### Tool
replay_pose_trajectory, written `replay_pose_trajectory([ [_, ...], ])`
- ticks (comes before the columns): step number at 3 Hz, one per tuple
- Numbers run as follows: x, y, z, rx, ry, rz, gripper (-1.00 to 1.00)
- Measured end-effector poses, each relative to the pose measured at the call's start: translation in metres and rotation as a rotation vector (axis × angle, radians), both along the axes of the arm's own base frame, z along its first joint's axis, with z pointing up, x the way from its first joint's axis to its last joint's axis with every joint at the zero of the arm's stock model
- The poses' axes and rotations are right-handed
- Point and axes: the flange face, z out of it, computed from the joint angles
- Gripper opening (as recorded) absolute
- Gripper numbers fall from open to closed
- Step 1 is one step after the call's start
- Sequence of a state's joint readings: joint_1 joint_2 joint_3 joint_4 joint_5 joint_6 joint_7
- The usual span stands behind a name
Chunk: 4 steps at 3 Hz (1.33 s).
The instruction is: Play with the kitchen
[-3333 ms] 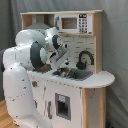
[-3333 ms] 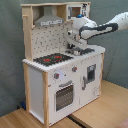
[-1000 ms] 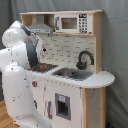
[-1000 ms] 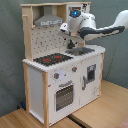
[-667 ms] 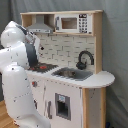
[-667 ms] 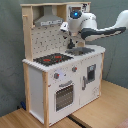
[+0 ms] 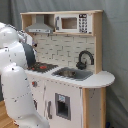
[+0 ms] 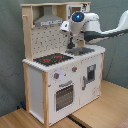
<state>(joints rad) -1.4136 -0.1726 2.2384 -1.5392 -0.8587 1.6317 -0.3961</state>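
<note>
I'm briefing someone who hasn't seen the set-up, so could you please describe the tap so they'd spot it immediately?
Find the toy kitchen, white with light wood. On its worktop, behind the grey sink, stands the tap: black and arched, unlike the flat red-ringed hob beside it.

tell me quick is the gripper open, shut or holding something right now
Gripper: open. In the second exterior view it hangs above the sink of the kitchen; nothing visibly held.
</note>
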Motion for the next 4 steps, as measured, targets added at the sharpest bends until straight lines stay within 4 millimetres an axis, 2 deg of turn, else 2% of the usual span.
replay_pose_trajectory([
  [2,-0.025,0.038,-0.005,-0.185,-0.145,0.080,1.00],
  [4,-0.046,0.087,-0.021,-0.304,-0.313,0.218,1.00],
])
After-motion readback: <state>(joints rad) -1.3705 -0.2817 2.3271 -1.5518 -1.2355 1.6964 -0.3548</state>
